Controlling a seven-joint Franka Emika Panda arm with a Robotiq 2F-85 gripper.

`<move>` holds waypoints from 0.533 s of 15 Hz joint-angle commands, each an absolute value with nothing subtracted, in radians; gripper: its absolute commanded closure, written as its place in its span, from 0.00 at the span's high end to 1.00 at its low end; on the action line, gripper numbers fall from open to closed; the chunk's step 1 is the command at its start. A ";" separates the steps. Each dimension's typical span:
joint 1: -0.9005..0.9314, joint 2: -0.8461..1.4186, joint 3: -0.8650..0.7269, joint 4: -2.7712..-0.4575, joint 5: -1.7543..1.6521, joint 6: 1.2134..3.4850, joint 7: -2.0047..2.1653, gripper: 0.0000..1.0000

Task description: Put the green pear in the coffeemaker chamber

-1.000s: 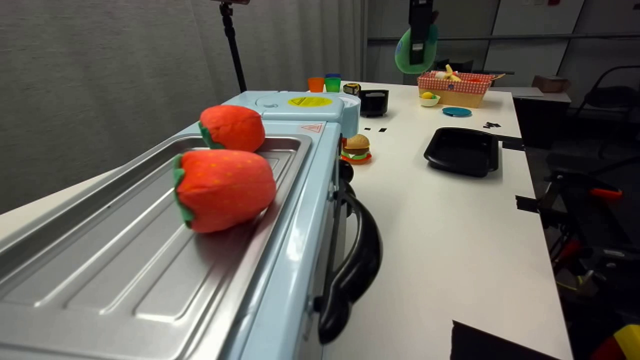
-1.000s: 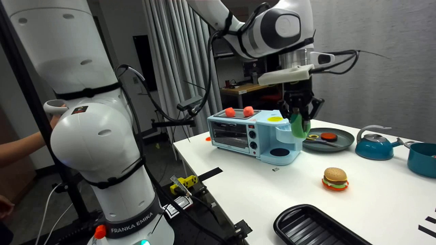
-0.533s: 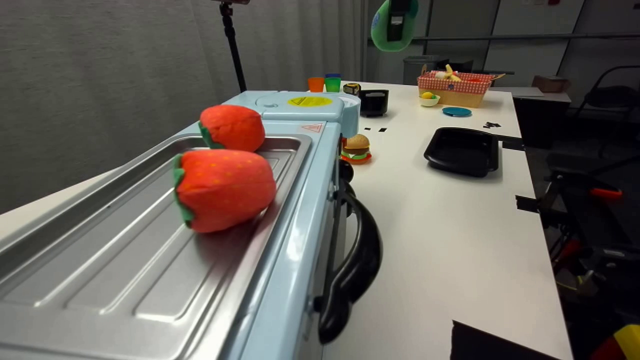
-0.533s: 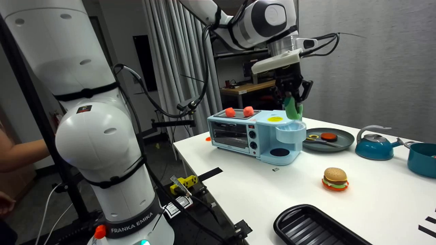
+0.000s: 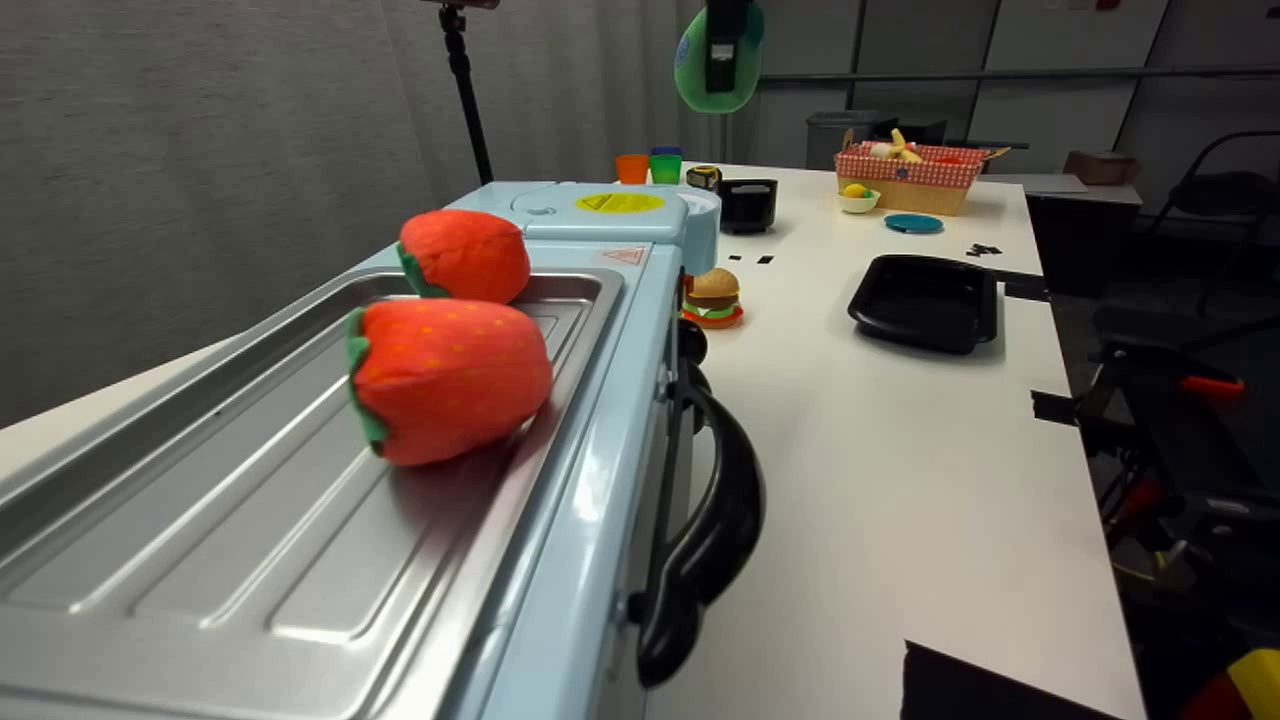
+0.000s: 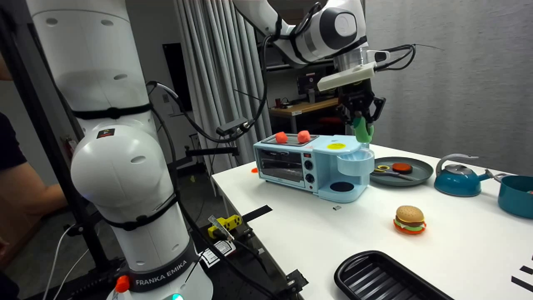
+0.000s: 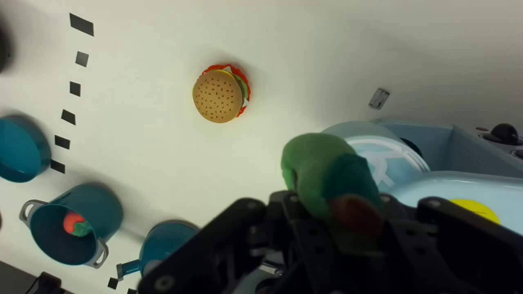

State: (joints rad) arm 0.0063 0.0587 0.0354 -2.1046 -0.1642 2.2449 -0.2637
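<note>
The green pear is clamped between the jaws, held higher than the coffeemaker chamber; it is best centred directly overhead, lowered until almost inside, and only then gently released.

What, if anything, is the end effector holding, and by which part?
The green pear. The end effector pinches it by the sides of its body; the rounded end sticks out past the fingers.
</note>
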 commanded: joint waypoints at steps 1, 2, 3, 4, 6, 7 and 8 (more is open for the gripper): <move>0.002 0.157 0.024 -2.021 -0.167 2.238 -0.299 0.05; -0.001 0.179 0.022 -2.007 -0.166 2.235 -0.304 0.05; -0.002 0.194 0.021 -1.996 -0.166 2.231 -0.307 0.05; -0.003 0.208 0.021 -1.986 -0.166 2.228 -0.311 0.05; -0.006 0.231 0.021 -1.969 -0.164 2.227 -0.320 0.05; -0.007 0.241 0.022 -1.961 -0.163 2.228 -0.325 0.05; -0.008 0.249 0.023 -1.954 -0.161 2.226 -0.332 0.05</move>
